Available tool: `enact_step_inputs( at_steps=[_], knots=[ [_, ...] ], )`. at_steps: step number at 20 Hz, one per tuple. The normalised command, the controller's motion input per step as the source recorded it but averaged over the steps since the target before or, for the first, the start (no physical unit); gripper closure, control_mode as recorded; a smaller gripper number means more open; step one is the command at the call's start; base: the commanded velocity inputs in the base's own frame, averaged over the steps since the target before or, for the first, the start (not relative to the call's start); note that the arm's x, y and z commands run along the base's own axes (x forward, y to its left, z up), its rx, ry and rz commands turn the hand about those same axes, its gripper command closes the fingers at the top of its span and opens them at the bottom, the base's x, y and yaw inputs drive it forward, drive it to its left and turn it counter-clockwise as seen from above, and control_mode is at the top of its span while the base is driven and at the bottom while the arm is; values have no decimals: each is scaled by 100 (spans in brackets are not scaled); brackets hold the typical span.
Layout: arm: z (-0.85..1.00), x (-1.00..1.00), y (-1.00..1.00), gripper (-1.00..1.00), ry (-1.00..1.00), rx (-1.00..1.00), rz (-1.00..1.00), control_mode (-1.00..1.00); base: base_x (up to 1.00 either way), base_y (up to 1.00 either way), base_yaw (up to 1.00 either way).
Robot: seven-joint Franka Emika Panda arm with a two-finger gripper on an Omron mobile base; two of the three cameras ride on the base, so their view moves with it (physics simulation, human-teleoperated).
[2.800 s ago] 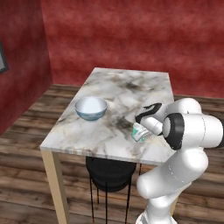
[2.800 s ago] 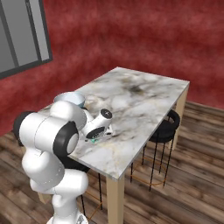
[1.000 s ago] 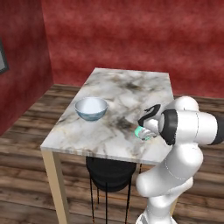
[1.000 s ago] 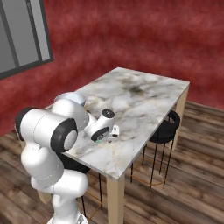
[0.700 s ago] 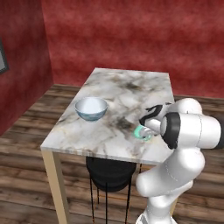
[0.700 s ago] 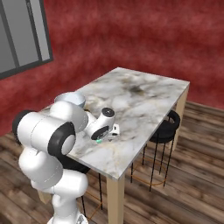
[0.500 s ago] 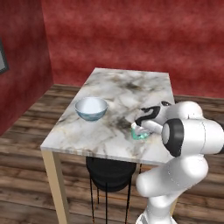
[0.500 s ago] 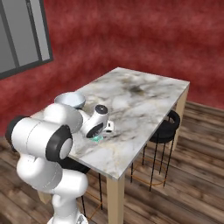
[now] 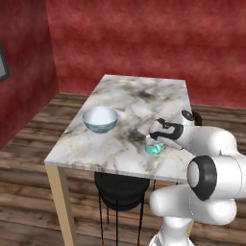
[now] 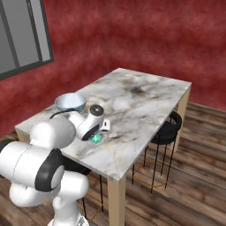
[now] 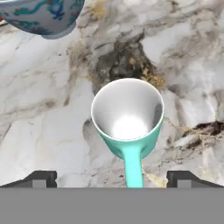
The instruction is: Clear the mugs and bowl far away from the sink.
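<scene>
Between the spread tips of the two-finger pincer stands the small teal-green ceramic mug with a white inside, unheld on the marble-topped table. It looks light, rigid, glazed-slippery; pinching its round wall seems safest.

Teal mug on marble table under hand; bowl nr far edge.

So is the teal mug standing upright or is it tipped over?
Upright: the teal mug stands on the marble table, its white inside open upward.
</scene>
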Motion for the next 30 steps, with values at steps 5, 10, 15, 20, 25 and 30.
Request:
enact_step_inputs(
  at_steps=[5, 10, 15, 20, 25, 30],
  knots=[
    [66, -68, -65, -100, -17, 3, 0, -100, 0, 0, 0],
    [69, -61, -18, -100, -12, 0, 0, -100, 0, 0, 0],
    [96, -57, 0, -100, -4, 0, 0, -100, 0, 0, 0],
    [100, -61, 0, -100, 10, 0, -9, -100, 0, 0, 0],
    [91, -55, 0, -100, 32, 0, -22, -100, 0, 0, 0],
    [50, -78, 0, -100, 26, 0, -16, -100, 0, 0, 0]
  ],
)
